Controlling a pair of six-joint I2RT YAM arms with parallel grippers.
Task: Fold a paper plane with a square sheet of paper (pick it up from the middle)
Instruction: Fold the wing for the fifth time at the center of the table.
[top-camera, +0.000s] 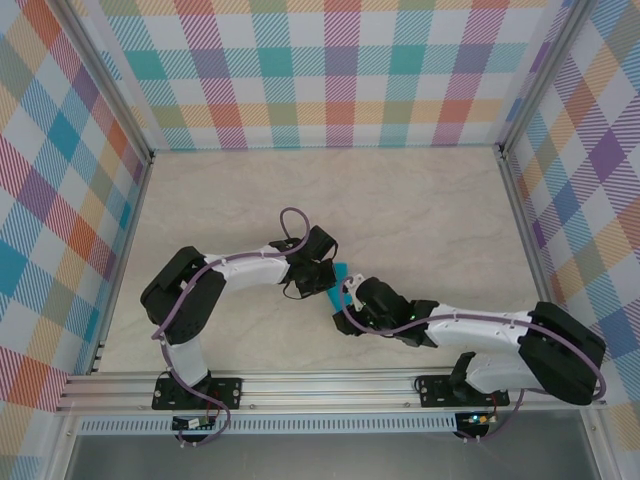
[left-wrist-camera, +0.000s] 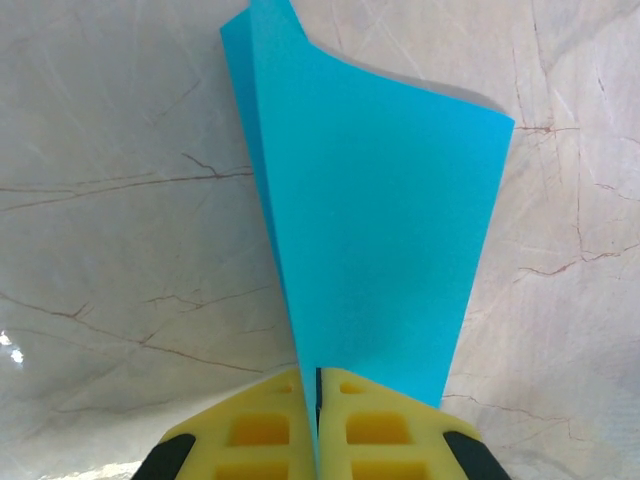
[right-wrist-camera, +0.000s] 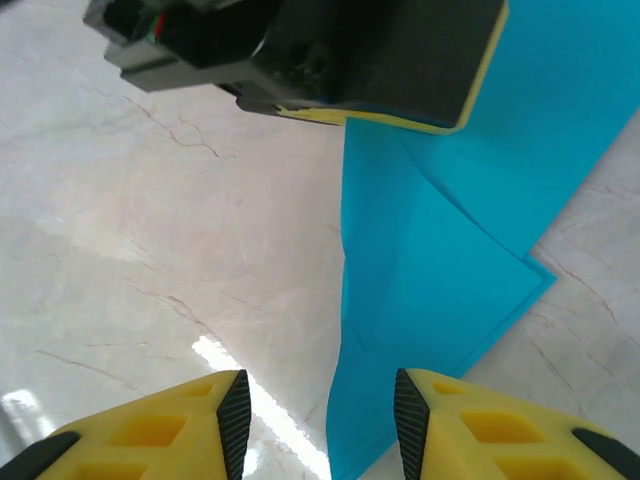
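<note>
- A thin teal-blue paper sheet (left-wrist-camera: 380, 230), folded into a narrow wedge along a centre crease, is held up near the middle of the pale marbled surface (top-camera: 420, 210), a touch toward 6 o'clock. I cannot tell whether its free edge brushes the surface.
- The left gripper (left-wrist-camera: 315, 425), yellow foam pads pressed together, is clamped on the narrow end of the wedge. In its wrist view the paper sheet fans out toward 12 o'clock, with one upper edge curling away.
- Seen from above, the right gripper (right-wrist-camera: 315, 420) sits at the paper sheet's 4 o'clock, with the left gripper at its 10 o'clock. The right gripper's jaws stand apart. The sheet's lower edge runs down between its yellow fingers (right-wrist-camera: 200, 425), nearer the right one, and nothing is pinched.
- The paper sheet looks feather-light and limp. It should sag wherever it is not supported, and any accidental bend is likely to stay as a crease.
- The safest hold looks to be across the doubled layers close to the centre crease, where the folds make it stiffest. A single-ply corner would probably buckle.
- The foam pads should hold it without slipping. A pull against the left gripper's clamp could tear the paper sheet or skew the folds.
</note>
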